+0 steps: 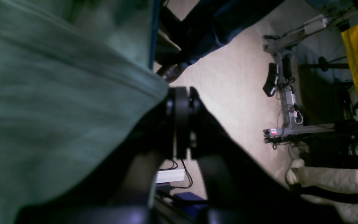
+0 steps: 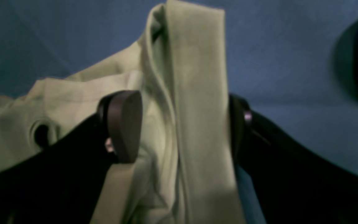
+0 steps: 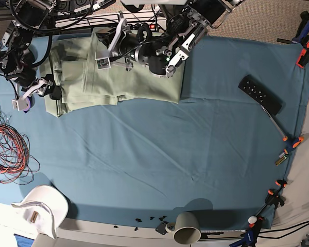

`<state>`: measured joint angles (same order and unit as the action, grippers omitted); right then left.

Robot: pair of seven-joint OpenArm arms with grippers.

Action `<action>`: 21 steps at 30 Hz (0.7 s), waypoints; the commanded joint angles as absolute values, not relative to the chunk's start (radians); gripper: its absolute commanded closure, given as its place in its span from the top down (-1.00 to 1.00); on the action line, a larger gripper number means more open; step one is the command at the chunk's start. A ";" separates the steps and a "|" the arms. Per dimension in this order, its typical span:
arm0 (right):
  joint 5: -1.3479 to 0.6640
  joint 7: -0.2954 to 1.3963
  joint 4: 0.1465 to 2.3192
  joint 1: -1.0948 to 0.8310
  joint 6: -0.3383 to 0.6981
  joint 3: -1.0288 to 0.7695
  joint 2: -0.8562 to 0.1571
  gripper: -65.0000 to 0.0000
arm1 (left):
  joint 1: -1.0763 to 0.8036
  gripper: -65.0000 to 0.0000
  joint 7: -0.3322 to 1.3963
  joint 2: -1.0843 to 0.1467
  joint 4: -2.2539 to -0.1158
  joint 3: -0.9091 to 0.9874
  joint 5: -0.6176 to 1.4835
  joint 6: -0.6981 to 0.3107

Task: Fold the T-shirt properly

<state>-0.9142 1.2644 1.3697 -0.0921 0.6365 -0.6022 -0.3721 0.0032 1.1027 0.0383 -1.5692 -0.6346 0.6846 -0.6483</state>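
Right end effector spread wide around T-shirt fold (not gripping); left end effector clamped together.

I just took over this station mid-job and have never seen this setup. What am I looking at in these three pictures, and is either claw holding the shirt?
It is a two-armed robot working at a table covered in a blue cloth. The base view looks down from above; the other two come from cameras on each wrist.

The pale green T-shirt lies partly folded at the far edge. Also on the cloth are a black remote and, at the near edge, a grey cup.

The left gripper is shut, and shirt fabric drapes right against it; whether it pinches the cloth I cannot tell.

The right gripper is open, its fingers standing either side of a folded band of shirt, not clamping it.
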 commanded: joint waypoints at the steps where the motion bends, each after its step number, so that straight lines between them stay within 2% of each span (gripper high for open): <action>1: -0.907 1.330 1.373 -0.107 0.641 -0.601 -0.383 0.19 | 0.014 -1.00 1.084 0.052 -1.588 -0.636 0.698 -0.655; 7: -0.950 1.347 1.373 -0.144 0.658 -0.601 -0.382 0.19 | 0.014 -1.00 1.083 0.052 -1.588 -0.636 0.681 -0.655; 8: -0.949 1.348 1.373 -0.144 0.658 -0.601 -0.382 0.14 | 0.014 -1.00 1.082 0.053 -1.588 -0.636 0.681 -0.655; 9: -0.949 1.354 1.373 -0.144 0.658 -0.601 -0.382 -0.03 | 0.014 -1.00 1.081 0.052 -1.588 -0.636 0.681 -0.655; 12: -0.963 1.380 1.373 -0.144 0.658 -0.601 -0.382 -0.94 | 0.014 -1.00 1.081 0.052 -1.588 -0.636 0.680 -0.655; 13: -0.987 1.392 1.373 -0.144 0.658 -0.601 -0.382 -1.00 | 0.014 -1.00 1.081 0.052 -1.588 -0.636 0.680 -0.655; 17: -1.138 1.396 1.384 -0.144 0.661 -0.601 -0.379 -1.00 | 0.014 -1.00 1.081 0.052 -1.588 -0.636 0.680 -0.655; 21: -1.190 1.396 1.482 -0.152 0.691 -0.601 -0.328 -1.00 | 0.014 -1.00 1.081 0.052 -1.588 -0.636 0.676 -0.655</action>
<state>-1.1507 1.4090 1.4673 -0.1612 0.6807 -0.5991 -0.3126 0.0036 1.1015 0.0383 -1.5692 -0.6346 0.6544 -0.6483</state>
